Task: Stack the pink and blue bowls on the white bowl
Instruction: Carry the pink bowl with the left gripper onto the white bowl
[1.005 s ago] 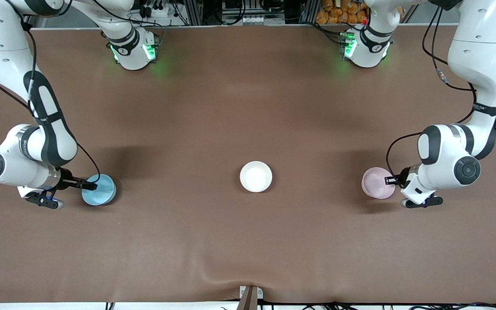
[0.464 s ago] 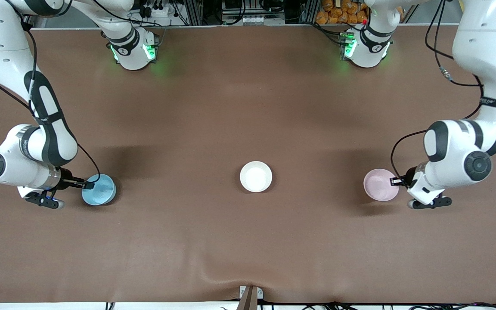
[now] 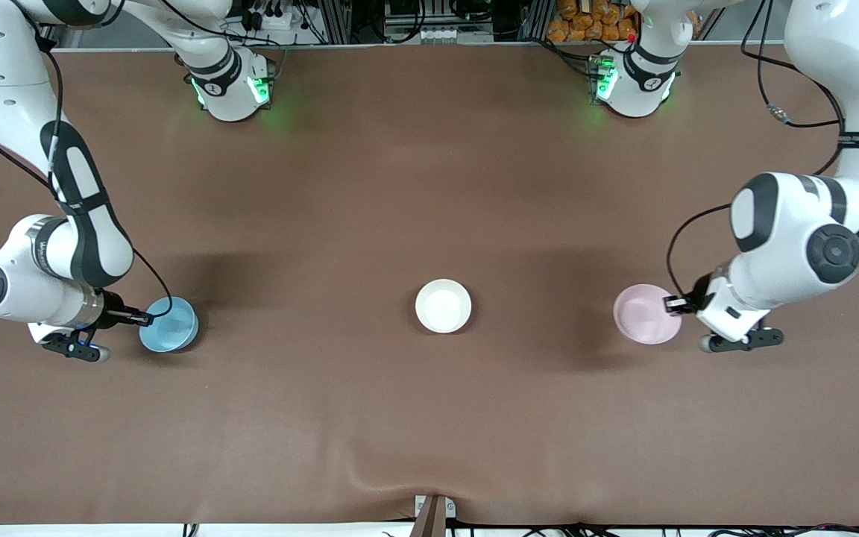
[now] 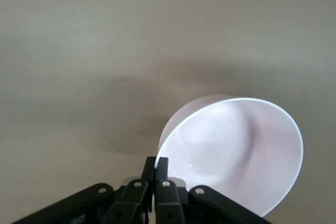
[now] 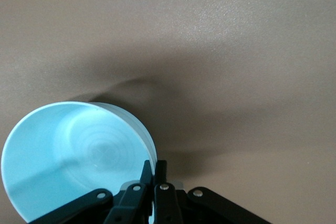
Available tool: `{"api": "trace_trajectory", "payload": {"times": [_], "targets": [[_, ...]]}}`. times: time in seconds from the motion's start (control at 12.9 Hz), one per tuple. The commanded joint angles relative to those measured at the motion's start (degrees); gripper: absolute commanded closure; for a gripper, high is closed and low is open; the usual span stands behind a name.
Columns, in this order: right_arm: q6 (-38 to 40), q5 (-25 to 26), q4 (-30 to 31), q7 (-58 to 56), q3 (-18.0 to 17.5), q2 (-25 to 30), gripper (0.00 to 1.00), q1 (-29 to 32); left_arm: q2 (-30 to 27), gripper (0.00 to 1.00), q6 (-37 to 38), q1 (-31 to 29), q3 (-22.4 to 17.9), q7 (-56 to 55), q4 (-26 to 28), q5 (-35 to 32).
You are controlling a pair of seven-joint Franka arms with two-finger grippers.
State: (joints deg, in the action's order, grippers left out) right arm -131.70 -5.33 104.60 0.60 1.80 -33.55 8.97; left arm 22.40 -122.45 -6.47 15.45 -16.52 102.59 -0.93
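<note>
left claw point(image 4: 155, 167) pinching pink bowl point(image 4: 241, 150) rim

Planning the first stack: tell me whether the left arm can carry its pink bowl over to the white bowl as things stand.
Probably yes. The left gripper is shut on the rim of the pink bowl, and only bare table lies between it and the white bowl. The right gripper holds the blue bowl toward the right arm's end.

Even bright overhead light, soft dark shadows on the brown table point(image 3: 429, 186) under both arms, green base-light glow, sharp front view, hazy washed-out wrist views.
</note>
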Motion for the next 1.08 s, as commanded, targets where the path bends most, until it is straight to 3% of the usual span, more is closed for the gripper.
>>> {"api": "trace_trajectory", "payload": {"times": [0.0, 0.15, 0.7, 1.0], "targets": [[1.3, 1.4, -0.4, 0.0, 0.0, 0.8, 1.00, 0.9, -0.1, 1.00, 0.8, 0.1, 3.8, -6.7, -2.0, 0.6], [2.7, 1.4, -0.8, 0.1, -0.1, 2.3, 1.00, 1.5, 0.4, 1.00, 0.8, 1.0, 6.5, -11.1, -4.1, 0.6], [15.2, 0.5, -10.3, 0.1, -0.5, 5.7, 1.00, 2.8, 8.7, 1.00, 0.1, 15.0, 6.7, -31.6, -11.8, 0.5], [17.1, -7.2, -12.5, 0.0, -0.9, 6.6, 1.00, 1.1, 12.0, 1.00, -6.0, 18.9, 6.6, -34.4, -11.6, 0.4]]}}
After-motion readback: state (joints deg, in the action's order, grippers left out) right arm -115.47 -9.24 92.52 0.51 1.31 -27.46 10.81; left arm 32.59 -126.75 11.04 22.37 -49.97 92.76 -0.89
